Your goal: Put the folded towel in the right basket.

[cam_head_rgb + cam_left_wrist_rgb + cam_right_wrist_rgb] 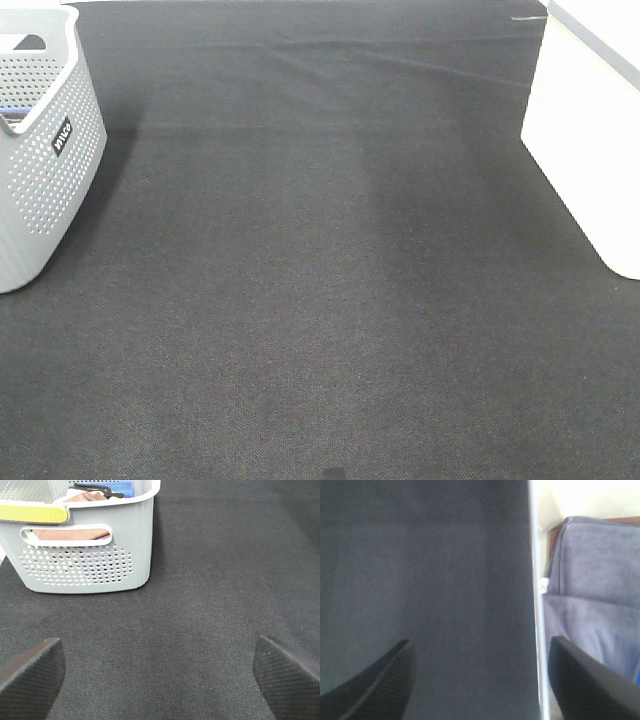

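Note:
The right basket (590, 150) is white and stands at the right edge of the dark cloth. In the right wrist view its rim (536, 580) runs past, and a folded lavender towel (592, 580) lies inside it. My right gripper (480, 680) is open and empty, with one finger on each side of the rim line, above the towel and not touching it. My left gripper (160, 680) is open and empty over the bare cloth, short of the grey basket (85, 555). Neither arm shows in the exterior high view.
The grey perforated basket (45, 170) stands at the left edge. It holds a brownish-red towel (70, 534) and a blue cloth (122, 487). A yellow strip (30, 512) lies on its rim. Dark cloth (320, 280) covers the table between the baskets.

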`<state>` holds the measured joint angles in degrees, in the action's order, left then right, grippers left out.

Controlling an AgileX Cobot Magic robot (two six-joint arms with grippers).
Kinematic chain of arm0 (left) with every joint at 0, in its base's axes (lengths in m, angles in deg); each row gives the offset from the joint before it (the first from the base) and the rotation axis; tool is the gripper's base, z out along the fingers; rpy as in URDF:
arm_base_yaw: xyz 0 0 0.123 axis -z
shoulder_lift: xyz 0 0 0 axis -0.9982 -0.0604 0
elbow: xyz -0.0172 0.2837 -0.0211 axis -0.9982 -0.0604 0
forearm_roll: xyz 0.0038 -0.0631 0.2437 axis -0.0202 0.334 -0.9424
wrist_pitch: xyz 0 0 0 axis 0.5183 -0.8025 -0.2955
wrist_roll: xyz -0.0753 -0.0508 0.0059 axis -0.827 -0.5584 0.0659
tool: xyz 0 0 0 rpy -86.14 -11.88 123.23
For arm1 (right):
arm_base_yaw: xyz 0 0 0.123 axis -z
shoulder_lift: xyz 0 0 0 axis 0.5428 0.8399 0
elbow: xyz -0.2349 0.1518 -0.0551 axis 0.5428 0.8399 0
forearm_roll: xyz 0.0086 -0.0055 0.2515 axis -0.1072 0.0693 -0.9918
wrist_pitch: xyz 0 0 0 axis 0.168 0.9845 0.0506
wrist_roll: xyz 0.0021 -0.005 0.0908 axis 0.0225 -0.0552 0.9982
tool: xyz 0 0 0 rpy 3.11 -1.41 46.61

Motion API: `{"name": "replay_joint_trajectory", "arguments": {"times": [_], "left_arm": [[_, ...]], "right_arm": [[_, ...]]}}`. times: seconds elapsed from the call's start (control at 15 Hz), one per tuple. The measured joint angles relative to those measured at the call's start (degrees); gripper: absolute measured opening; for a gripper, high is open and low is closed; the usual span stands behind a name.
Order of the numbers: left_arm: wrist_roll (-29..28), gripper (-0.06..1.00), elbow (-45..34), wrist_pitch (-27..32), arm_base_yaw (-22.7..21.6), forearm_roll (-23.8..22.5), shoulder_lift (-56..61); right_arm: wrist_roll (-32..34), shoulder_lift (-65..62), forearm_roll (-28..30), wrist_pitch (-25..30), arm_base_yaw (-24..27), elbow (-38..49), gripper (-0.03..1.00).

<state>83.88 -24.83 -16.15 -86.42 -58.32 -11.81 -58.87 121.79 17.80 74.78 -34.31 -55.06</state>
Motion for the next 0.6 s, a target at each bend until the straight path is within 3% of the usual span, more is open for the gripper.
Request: {"name": "replay_joint_trajectory", "arguments": {"times": [0.33, 0.6], "left_arm": [[0.00, 0.97, 0.00, 0.00, 0.00, 0.00, 0.00], [0.00, 0.97, 0.00, 0.00, 0.00, 0.00, 0.00]], "right_arm": [[0.86, -16.16, 0.92, -0.06, -1.66, 21.60, 0.70], [0.86, -33.80, 0.86, 0.00, -1.66, 48.30, 0.70]]}}
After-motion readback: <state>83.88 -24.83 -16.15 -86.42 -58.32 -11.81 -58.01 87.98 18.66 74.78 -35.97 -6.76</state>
